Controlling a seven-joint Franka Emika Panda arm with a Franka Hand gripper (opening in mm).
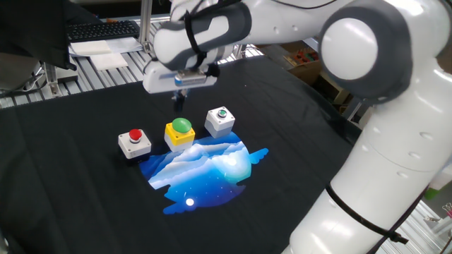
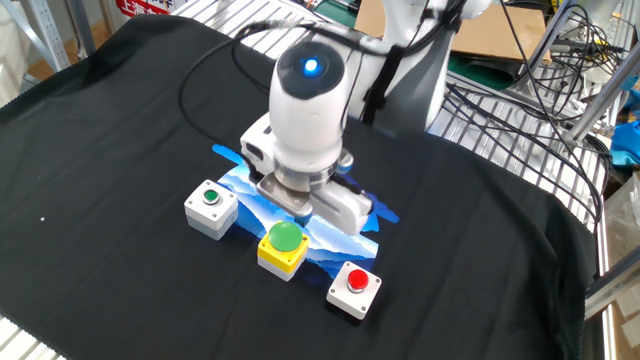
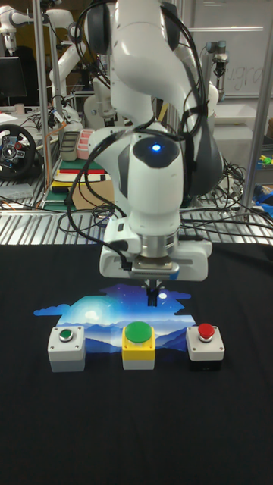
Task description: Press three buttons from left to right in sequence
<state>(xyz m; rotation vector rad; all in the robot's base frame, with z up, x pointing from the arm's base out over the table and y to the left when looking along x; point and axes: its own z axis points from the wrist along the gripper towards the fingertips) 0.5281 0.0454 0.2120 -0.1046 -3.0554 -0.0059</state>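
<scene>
— Buttons first: where do we have the gripper (image 3: pixel 154 296)?

— We see it hanging above the middle button (image 3: pixel 139 343), clear of the dome, fingertips pressed together with no gap between them, clenched on nothing.

— And how does that button look to us?

— A big green dome on a yellow box, at the edge of the blue picture mat (image 1: pixel 205 173). On one side we find the red button (image 3: pixel 205 344), a red cap on a white box; on the other the small green button (image 3: pixel 66 347), also on white. All three sit in a row on the black cloth (image 2: pixel 120 150), near each other but apart.
</scene>
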